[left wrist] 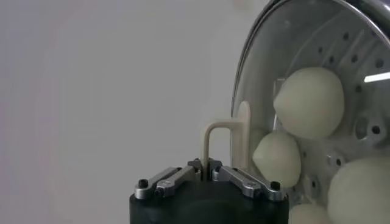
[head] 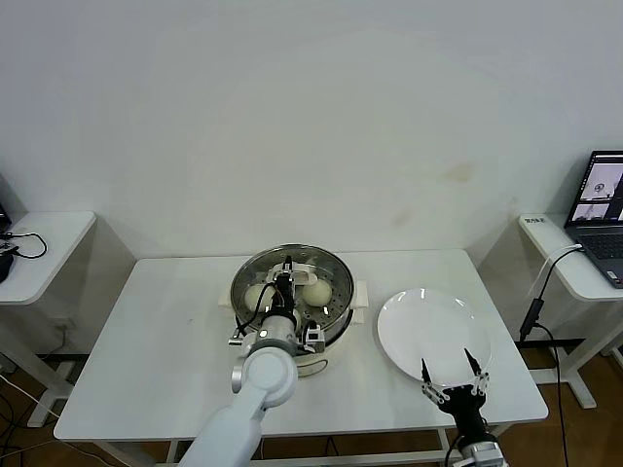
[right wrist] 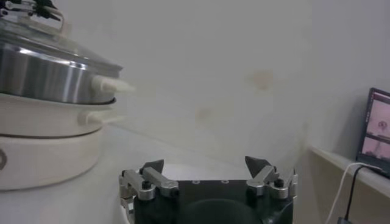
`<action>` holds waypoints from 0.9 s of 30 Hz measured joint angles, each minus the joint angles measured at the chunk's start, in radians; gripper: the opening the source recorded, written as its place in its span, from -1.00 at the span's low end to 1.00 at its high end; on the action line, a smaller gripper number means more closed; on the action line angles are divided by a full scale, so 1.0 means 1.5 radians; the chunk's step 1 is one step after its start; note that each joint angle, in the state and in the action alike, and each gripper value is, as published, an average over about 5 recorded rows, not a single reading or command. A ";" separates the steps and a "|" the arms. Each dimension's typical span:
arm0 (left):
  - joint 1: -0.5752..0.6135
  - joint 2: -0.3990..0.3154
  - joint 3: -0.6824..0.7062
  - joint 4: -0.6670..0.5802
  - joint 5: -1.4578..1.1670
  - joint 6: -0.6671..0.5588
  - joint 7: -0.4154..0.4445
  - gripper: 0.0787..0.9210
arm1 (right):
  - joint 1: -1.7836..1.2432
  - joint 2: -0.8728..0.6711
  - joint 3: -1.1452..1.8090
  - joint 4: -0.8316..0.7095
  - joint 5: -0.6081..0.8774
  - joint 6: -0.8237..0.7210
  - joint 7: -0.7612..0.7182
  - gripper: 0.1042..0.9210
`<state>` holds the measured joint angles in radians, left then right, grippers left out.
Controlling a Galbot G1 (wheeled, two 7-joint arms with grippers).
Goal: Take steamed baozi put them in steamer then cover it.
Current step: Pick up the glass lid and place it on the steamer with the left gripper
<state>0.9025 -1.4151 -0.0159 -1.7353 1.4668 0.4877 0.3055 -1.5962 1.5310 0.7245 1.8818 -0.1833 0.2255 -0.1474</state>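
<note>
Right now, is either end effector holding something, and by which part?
The left end effector is shut on the glass lid by its cream bar handle, over the steamer. The right end effector is open, holding nothing.

Baozi [left wrist: 309, 100]: four, under the cover [left wrist: 286, 36] beyond the left gripper [left wrist: 207, 172]. Steamer [head: 321, 331]: one. Plate [head: 428, 326]: one, before the right gripper [head: 451, 368].

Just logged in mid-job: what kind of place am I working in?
Probably a lab or test room, not a kitchen: a bare white wall, plain white tables, and a laptop on a side desk.
</note>
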 measured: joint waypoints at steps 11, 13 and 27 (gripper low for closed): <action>0.015 -0.003 -0.008 -0.013 -0.006 -0.002 -0.012 -0.43 | -0.001 0.001 -0.005 0.001 -0.002 0.000 0.000 0.76; 0.019 0.000 -0.006 -0.021 -0.010 -0.002 -0.014 -0.29 | -0.001 0.002 -0.006 0.001 -0.003 0.000 -0.001 0.76; 0.097 0.053 -0.012 -0.140 -0.060 -0.021 -0.043 0.66 | -0.010 0.000 -0.006 0.004 -0.004 0.000 -0.001 0.76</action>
<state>1.0476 -1.3350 -0.0332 -1.9449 1.3770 0.4569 0.2404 -1.6106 1.5305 0.7156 1.8883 -0.1900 0.2256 -0.1487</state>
